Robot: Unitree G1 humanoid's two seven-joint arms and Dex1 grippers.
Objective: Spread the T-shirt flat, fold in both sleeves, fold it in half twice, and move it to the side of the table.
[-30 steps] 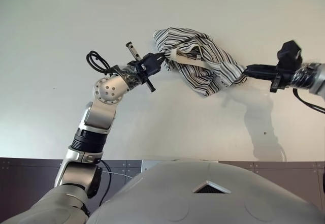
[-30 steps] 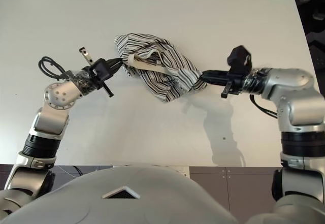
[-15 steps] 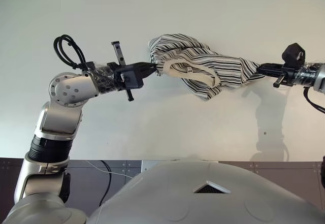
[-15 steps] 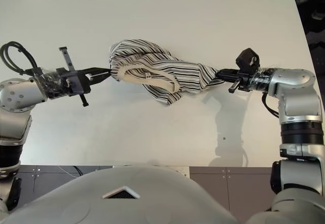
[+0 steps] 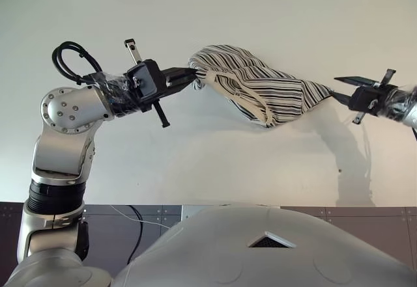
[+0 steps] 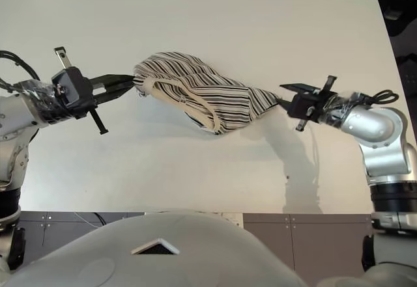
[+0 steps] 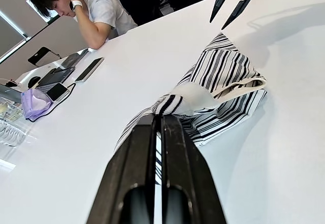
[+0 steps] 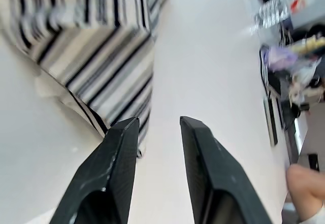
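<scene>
- I saw L gripper pinched tight on the striped T-shirt at its left end, fabric betw. the fingers.
- R gripper had fingers partly open, just beside shirt's right end, gripping nothing.
- Shirt lay bunched on white table, betw. both grippers.

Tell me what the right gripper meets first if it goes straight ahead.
Most likely the striped T-shirt: the right gripper, jaws open, points at its near corner, just past the tips. Depth is unclear, so one jaw may run along the table beside the cloth.
</scene>
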